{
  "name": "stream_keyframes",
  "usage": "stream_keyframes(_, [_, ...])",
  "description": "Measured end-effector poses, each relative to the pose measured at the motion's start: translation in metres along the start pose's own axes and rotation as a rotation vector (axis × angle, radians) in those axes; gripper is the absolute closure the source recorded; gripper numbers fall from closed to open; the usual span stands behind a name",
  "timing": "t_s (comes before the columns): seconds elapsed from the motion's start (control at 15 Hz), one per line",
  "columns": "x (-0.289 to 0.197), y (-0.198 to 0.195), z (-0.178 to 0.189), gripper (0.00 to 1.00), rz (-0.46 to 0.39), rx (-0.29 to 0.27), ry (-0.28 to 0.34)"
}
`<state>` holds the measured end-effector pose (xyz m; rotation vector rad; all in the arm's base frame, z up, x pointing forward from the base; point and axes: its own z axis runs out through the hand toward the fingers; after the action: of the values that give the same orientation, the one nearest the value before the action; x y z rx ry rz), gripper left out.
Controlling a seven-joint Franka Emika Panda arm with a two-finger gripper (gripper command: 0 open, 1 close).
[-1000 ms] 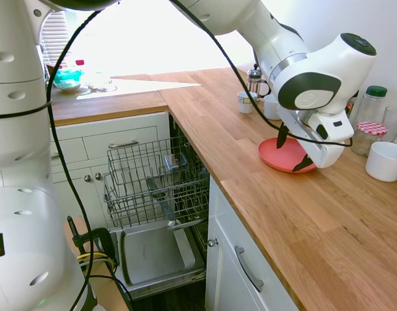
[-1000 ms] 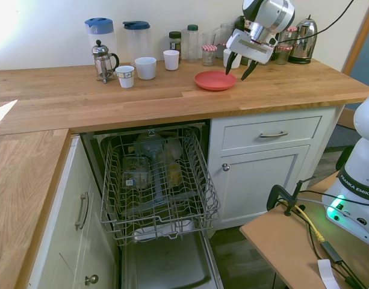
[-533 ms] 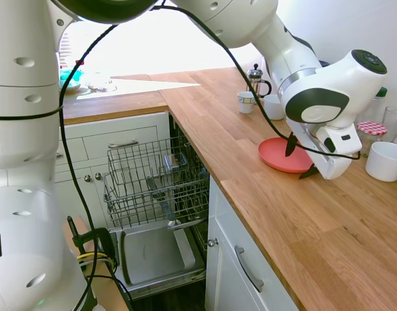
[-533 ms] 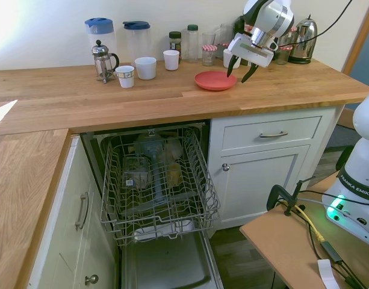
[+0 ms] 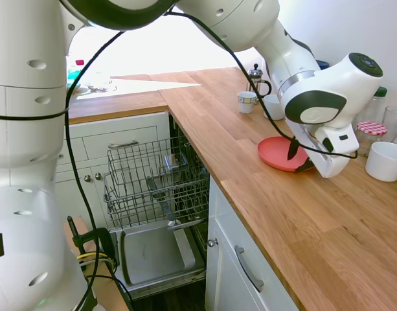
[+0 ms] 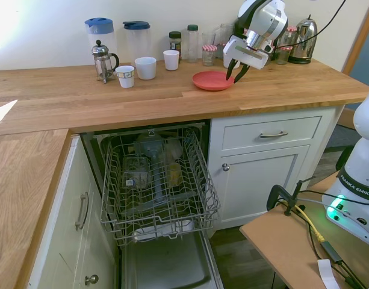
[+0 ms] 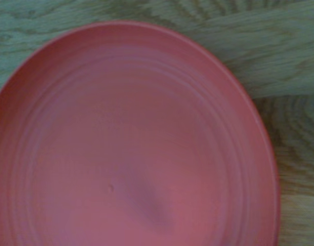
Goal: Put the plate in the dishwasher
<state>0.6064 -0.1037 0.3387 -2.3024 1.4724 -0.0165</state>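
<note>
Dishwasher [image 6: 160,198] contents are seen through the grey wire rack [image 6: 157,180], which is pulled out over the dropped door [image 5: 156,253]; a few pale, glassy items lie among the tines, too indistinct to be named. On the wooden counter [image 6: 112,96], a French press [image 6: 102,60] with little visible inside, two blue-lidded jugs [image 6: 100,33] and several jars [image 6: 193,42] are lined up along the wall; what the jars hold cannot be told. Three white cups [image 6: 145,67] stand near the press, and a white bowl [image 5: 385,161] sits at the 3 o'clock side of the first exterior view.

Plate [image 6: 213,80], coral red, is found flat on the counter, above the white cupboard [image 6: 271,162] beside the dishwasher. The gripper [image 6: 236,71] is set at the plate's rim, at about 3 o'clock of the plate in the second exterior view, with its dark fingers [image 5: 291,148] narrowly parted astride the edge; a firm clamp on the rim cannot be confirmed. In the wrist view the plate [image 7: 131,143] fills nearly the whole frame.
</note>
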Motion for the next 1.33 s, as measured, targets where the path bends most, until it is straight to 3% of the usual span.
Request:
stream_keyframes(0.87, [0.003, -0.001, 0.007, 1.00, 0.001, -0.003, 0.005])
stream_keyframes(1.13, [-0.033, -0.028, -0.010, 1.00, -0.085, 0.018, 0.014])
stream_keyframes(1.33, [-0.090, -0.058, -0.020, 1.00, -0.194, -0.009, 0.035])
